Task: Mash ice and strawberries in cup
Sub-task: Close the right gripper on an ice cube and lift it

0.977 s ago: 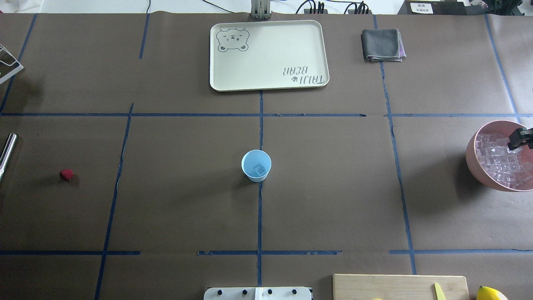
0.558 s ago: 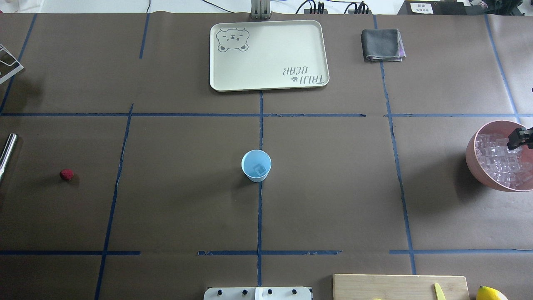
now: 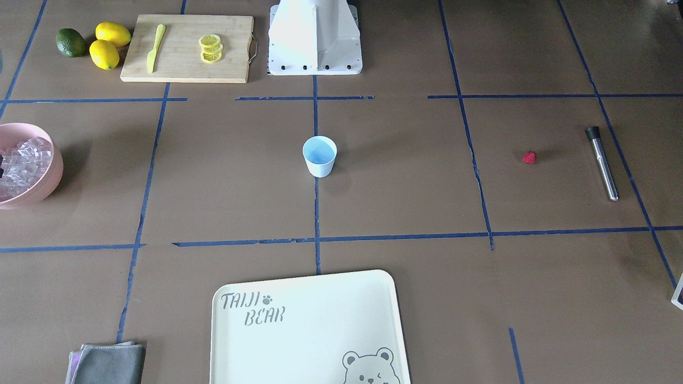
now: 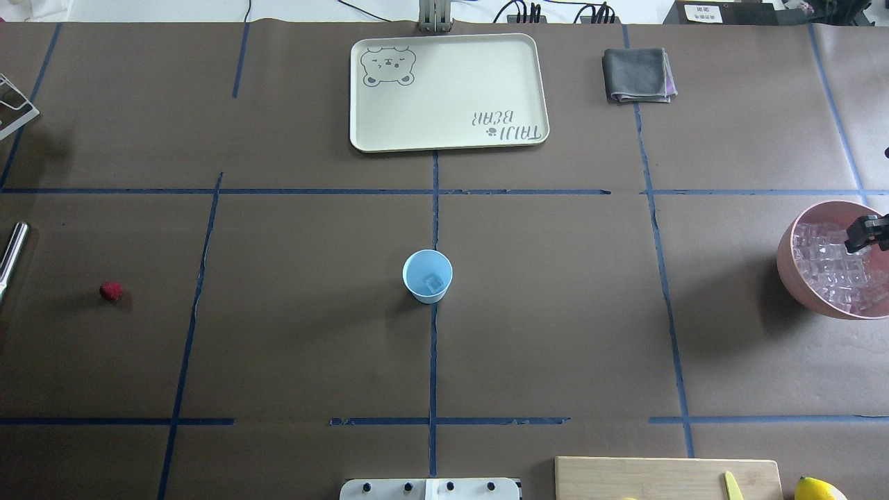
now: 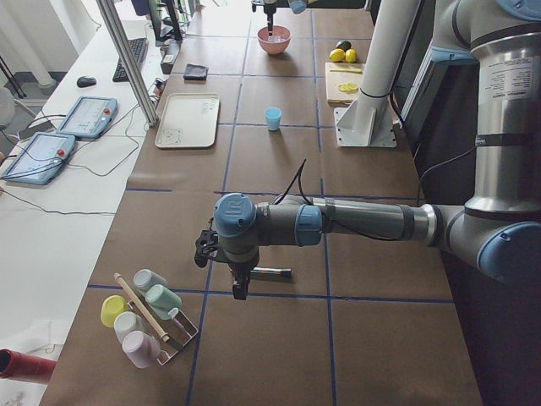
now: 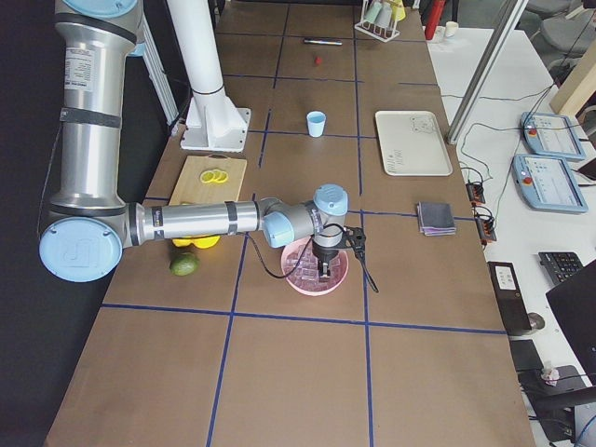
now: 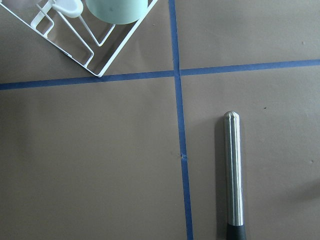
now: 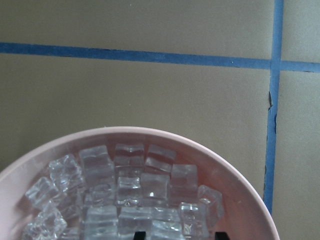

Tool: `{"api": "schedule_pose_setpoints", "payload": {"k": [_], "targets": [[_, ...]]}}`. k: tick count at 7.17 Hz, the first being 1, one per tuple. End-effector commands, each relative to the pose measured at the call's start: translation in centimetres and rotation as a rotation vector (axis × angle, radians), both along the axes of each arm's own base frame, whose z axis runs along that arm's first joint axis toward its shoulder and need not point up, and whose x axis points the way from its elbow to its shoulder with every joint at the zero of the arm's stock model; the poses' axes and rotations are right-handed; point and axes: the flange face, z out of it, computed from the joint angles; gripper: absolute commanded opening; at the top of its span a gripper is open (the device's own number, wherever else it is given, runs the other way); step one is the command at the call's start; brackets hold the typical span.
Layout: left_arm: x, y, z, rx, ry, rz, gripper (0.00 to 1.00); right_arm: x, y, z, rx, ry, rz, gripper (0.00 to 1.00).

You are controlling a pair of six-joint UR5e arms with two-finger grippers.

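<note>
right claw (image 4: 858, 239) hangs over the ice (image 8: 131, 189) in pink bowl (image 4: 788, 265), jaws apart: drop straight, pinch one cube centrally, carry to cup (image 4: 427, 276). left claw (image 5: 239, 286): cannot tell.

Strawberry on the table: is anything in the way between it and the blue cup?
No. Between the strawberry and the cup there is only bare table with flat blue tape lines; nothing visible blocks the path.

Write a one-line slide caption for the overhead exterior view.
One ice cube in the blue cup at centre, strawberry far left, right hand over the pink bowl of ice at right.
</note>
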Motion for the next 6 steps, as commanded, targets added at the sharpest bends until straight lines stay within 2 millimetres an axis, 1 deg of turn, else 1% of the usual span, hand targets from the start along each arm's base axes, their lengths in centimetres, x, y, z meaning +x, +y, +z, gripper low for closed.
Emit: {"api": "schedule_pose_setpoints", "payload": {"k": [1, 2, 3, 4, 5, 6], "targets": [[-0.07, 0.01, -0.02, 0.000, 0.000, -0.002, 1.00, -0.44, 0.05, -0.08, 0.001, -0.003, -0.009, 0.55], [-0.07, 0.01, -0.02, 0.000, 0.000, -0.002, 1.00, -0.47, -0.01, -0.16, 0.002, -0.003, -0.009, 0.55], [-0.07, 0.01, -0.02, 0.000, 0.000, -0.002, 1.00, -0.50, -0.08, -0.23, 0.003, -0.004, -0.009, 0.46], [-0.07, 0.01, -0.02, 0.000, 0.000, -0.002, 1.00, -0.48, -0.03, -0.47, 0.008, -0.006, -0.009, 0.18], [-0.07, 0.02, 0.05, -0.001, 0.000, -0.002, 1.00, -0.36, 0.07, -0.48, 0.009, -0.006, -0.009, 0.02], [-0.07, 0.01, -0.02, 0.000, 0.000, -0.002, 1.00, -0.30, 0.17, -0.51, 0.012, -0.005, -0.011, 0.00]]}}
